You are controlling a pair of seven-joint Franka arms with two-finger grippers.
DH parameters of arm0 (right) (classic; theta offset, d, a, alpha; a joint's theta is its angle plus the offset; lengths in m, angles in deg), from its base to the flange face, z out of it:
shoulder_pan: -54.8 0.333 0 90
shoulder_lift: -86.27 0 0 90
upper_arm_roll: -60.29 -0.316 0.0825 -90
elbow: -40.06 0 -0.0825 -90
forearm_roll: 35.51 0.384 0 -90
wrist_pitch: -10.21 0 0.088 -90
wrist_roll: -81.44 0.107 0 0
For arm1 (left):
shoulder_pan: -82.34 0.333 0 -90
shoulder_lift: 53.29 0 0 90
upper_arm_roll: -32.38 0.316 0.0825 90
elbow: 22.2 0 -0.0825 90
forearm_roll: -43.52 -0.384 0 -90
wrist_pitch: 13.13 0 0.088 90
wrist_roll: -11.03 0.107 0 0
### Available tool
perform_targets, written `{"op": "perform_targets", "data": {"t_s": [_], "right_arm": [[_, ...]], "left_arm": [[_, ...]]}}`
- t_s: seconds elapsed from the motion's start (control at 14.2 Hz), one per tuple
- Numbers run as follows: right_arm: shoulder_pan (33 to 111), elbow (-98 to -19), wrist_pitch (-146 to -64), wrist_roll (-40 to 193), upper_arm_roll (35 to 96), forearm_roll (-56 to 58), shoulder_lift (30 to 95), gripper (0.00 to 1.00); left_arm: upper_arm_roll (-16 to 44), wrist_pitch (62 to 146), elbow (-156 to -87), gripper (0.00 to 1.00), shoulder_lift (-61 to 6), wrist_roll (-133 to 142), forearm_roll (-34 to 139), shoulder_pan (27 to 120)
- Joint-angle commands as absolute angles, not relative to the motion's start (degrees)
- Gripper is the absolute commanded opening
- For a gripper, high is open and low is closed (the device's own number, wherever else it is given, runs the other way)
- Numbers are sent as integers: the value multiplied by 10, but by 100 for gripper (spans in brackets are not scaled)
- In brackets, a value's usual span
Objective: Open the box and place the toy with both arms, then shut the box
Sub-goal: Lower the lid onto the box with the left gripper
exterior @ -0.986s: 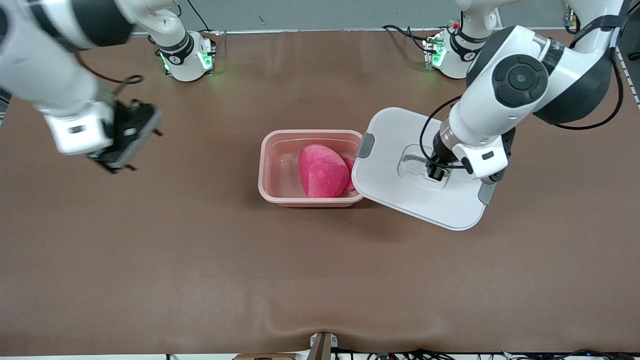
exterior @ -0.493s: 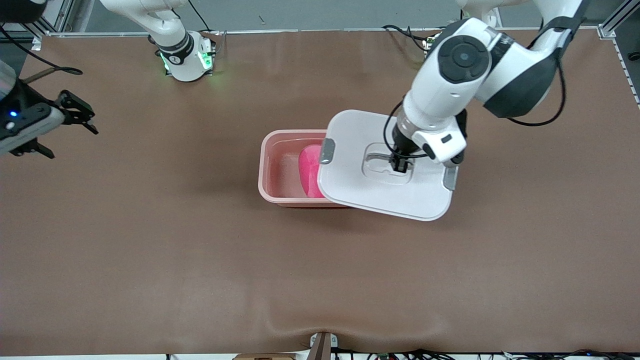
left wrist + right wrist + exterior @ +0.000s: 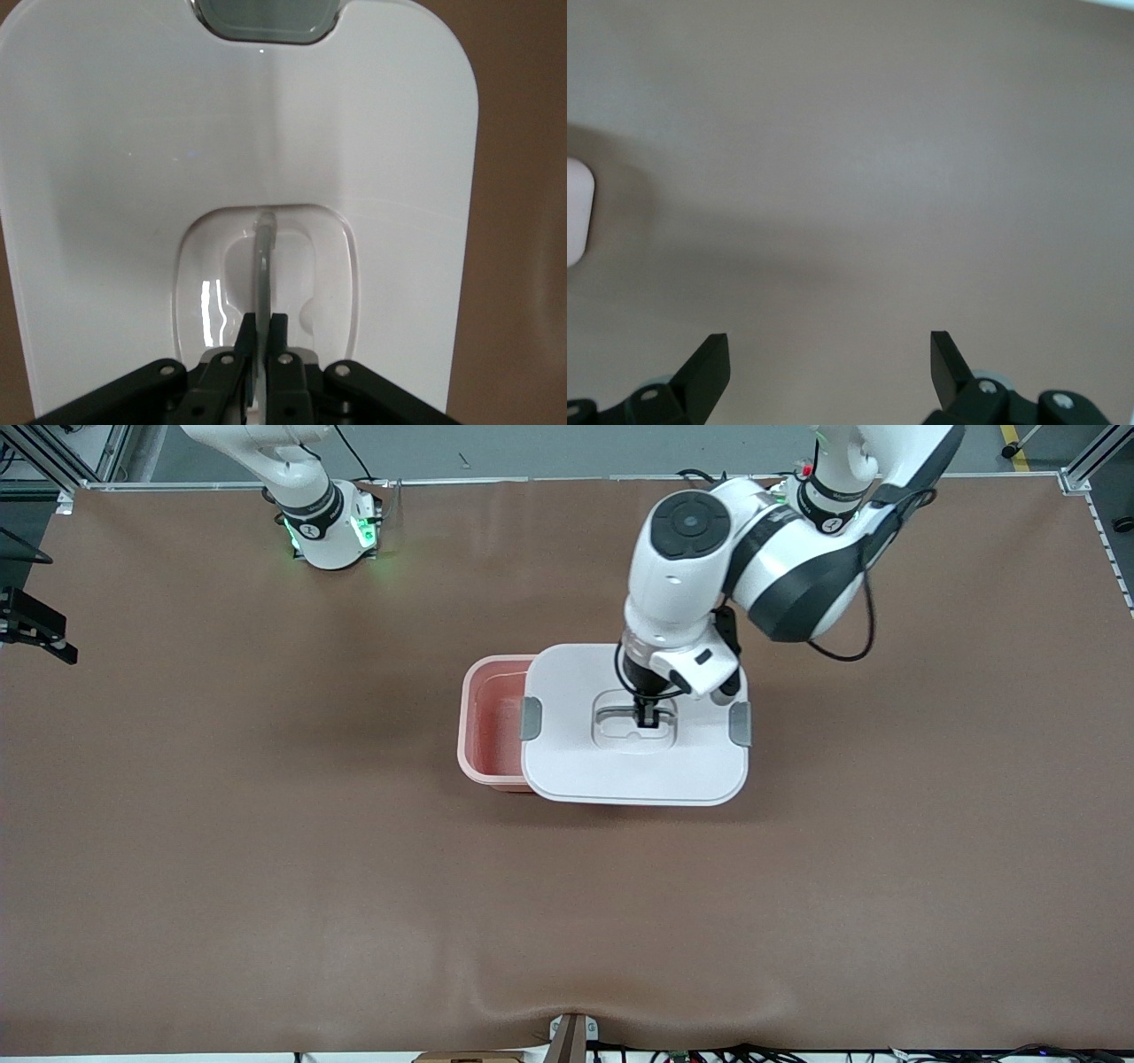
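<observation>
Tabletop point(image 3: 266, 868): brown and matte, it fills our front view; we see both arm bases along its top edge with green lights on them.
Right pincer point(image 3: 829, 365): we find it at the right arm's end of the tabletop, only a dark piece of it showing at the edge of the front view; in the right wrist view its two fingers point(image 3: 709, 365) stand wide apart over bare brown surface, with nothing between them. This arm is still moving away.
Box point(image 3: 489, 726): we see the translucent pink tub near the middle of the tabletop, only its end toward the right arm uncovered; the part of the inside we can see shows pink floor and wall.
Toy: we cannot see it; the lid covers most of the tub.
Lid point(image 3: 567, 766): white, with a grey clip point(image 3: 530, 718) at each short end; it hangs over the tub but shifted toward the left arm's end, so it overhangs there. It does not touch the rim.
Handle point(image 3: 264, 266): clear bar in the recessed centre of the lid.
Left pincer point(image 3: 262, 335): above the lid's centre, pointing down into the recess; we see its fingers pinched tight on the clear handle.
</observation>
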State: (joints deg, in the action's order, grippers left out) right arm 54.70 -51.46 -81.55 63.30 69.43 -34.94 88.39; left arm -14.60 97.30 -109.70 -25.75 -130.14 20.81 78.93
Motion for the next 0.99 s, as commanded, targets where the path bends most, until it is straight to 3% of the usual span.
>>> {"op": "perform_targets", "data": {"t_s": [0.0,0.92], "right_arm": [[534,-527,-795,753,686,-343,896,100],[493,-535,-802,796,631,-344,892,100]], "left_arm": [[-145,987,-1094,0,-256,-1355,185,765],[-145,1025,-1113,0,-212,-1556,51,675]]}}
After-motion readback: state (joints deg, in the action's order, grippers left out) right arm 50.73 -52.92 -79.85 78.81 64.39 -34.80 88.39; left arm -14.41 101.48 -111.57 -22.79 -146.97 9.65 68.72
